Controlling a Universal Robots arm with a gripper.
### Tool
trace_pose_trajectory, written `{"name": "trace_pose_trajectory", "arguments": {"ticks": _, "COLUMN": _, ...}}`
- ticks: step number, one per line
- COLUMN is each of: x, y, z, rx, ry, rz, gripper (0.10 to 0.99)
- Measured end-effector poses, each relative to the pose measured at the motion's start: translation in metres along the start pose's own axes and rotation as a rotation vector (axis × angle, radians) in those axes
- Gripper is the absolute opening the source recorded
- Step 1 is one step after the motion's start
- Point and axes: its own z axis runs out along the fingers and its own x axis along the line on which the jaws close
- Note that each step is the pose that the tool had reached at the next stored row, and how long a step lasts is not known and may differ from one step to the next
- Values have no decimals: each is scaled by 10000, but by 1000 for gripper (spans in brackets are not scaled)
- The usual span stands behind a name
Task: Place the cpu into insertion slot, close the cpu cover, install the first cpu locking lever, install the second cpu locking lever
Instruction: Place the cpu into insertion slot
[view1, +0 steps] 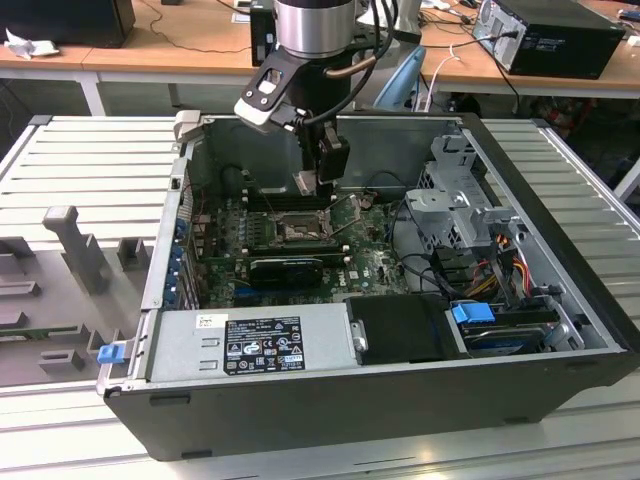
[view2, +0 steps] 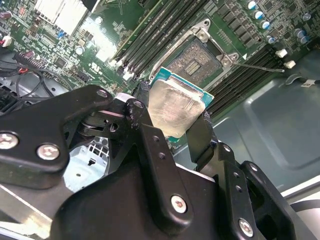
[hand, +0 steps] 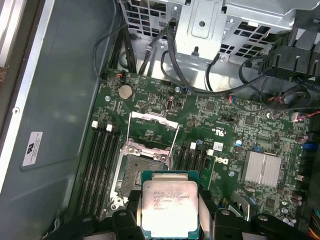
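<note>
Black, silver-screwed gripper (view2: 172, 117) on grey arm (view1: 315, 28)

The small flat square silver-topped cpu (hand: 170, 200) sits clamped between the fingers of the black metal claw (hand: 168, 220), above and clear of the square dark pin-field insertion slot (hand: 137, 175), which lies just below the claw on the green circuit board (hand: 235, 125) inside the open black metal computer case (view1: 400, 400). Long black memory slots (hand: 100, 165) flank the slot, and the thin silver-grey metal cpu cover (hand: 152, 115) stands swung open beyond it from the claw. In the exterior view the case rests on the grey slatted desk (view1: 90, 160), its grey power supply box (view1: 250, 345) nearer the camera than the claw.
</note>
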Motion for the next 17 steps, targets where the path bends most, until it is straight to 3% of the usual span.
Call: {"name": "trace_pose_trajectory", "arguments": {"ticks": 17, "x": -1, "y": -8, "z": 86, "rx": 0, "ry": -3, "rz": 33, "gripper": 541}}
